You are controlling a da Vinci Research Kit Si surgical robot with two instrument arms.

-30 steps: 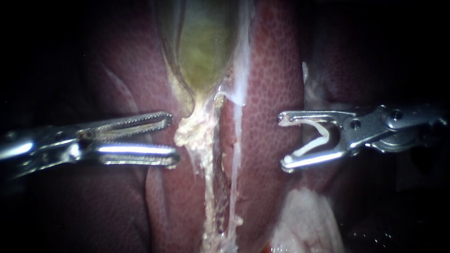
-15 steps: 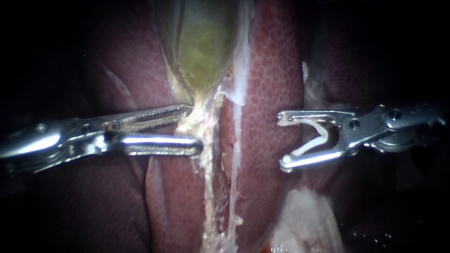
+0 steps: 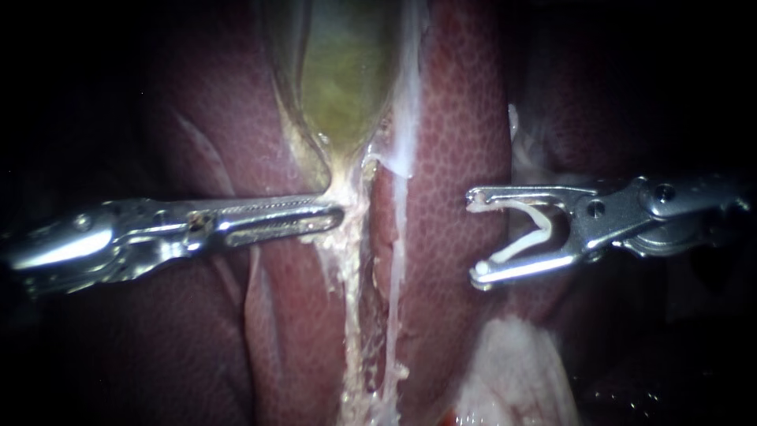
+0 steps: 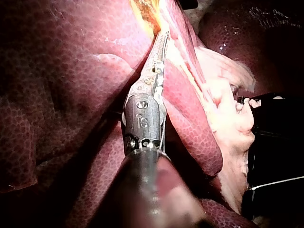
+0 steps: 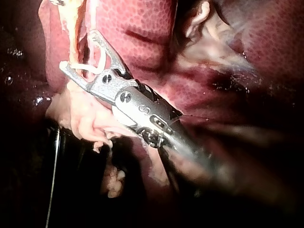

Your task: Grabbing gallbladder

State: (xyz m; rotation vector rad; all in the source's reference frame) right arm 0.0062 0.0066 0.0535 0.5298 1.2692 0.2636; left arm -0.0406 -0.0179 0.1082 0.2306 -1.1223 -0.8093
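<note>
Steel teeth that stood apart half a second ago have slid rightward and closed. The claw of the left instrument (image 3: 335,214) is now clamped on the yellow-white narrow lower end of the greenish gallbladder (image 3: 343,79), at centre frame. At right, the right instrument (image 3: 475,235) is unmoved, its wide claw holding an open white clip (image 3: 536,229). Glossy, pebbled red liver (image 3: 461,118) flanks the gallbladder, and a stringy pale strand (image 3: 351,315) trails below.
</note>
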